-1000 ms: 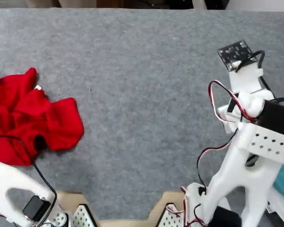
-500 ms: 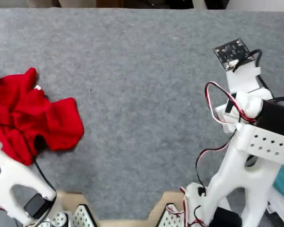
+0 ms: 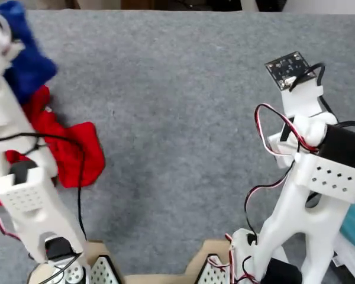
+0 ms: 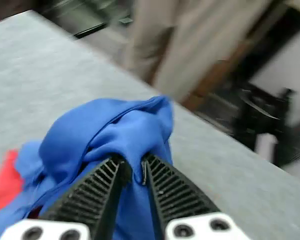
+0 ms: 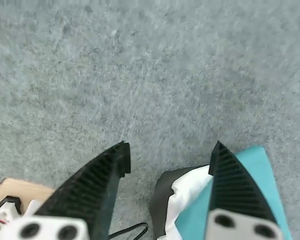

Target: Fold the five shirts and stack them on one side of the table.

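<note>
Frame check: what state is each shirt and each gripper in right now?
Blue shirt: bunched, hanging from the left gripper.
Left gripper: shut on the blue shirt.
Red shirt: crumpled, unfolded, lying on the table.
Right gripper: open, holding nothing, above the table.
Teal shirt: lying at the table's edge; whether it is folded cannot be judged.

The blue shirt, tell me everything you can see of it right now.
The blue shirt is a soft, plain, bright-blue cloth, unfolded and crumpled into a bunch with deep creases. The left gripper pinches a fold of it between its black ribbed fingers. It sits at the far left corner of the table in the high view, and its lower folds meet the red shirt heaped nearer the arms.
</note>
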`<control>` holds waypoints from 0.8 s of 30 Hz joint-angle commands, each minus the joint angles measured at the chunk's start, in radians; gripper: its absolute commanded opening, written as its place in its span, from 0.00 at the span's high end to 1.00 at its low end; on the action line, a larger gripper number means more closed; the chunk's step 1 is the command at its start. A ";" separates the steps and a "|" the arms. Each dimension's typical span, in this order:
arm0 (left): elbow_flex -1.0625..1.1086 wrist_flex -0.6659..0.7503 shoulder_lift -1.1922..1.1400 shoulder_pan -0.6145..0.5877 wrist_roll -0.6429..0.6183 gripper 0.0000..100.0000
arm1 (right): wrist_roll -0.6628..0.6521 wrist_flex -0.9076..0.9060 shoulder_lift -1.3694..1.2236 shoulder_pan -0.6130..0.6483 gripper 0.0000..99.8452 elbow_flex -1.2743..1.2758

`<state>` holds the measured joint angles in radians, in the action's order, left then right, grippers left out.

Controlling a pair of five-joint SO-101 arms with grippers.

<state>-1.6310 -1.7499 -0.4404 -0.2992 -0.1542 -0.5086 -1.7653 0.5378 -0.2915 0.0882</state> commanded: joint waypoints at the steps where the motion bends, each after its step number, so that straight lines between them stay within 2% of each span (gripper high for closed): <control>1: -0.035 -0.011 0.068 0.144 0.002 0.98 | 0.000 -0.003 -0.002 0.007 0.74 0.013; 14: 0.233 -0.012 0.077 0.562 0.006 0.98 | 0.000 0.041 -0.008 0.007 0.74 0.028; 19: 0.344 -0.012 0.077 0.712 0.072 0.98 | 0.003 0.052 -0.008 0.007 0.74 0.033; 21: 0.382 -0.012 0.077 0.749 0.074 0.95 | 0.000 0.054 -0.008 0.007 0.74 0.033; 24: 0.443 -0.012 0.081 0.752 0.029 0.83 | 0.003 0.055 -0.010 0.007 0.73 0.033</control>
<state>-1.2259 -1.7515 -0.4189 0.4450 -0.0913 -0.5086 -1.7269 0.5363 -0.2915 0.1189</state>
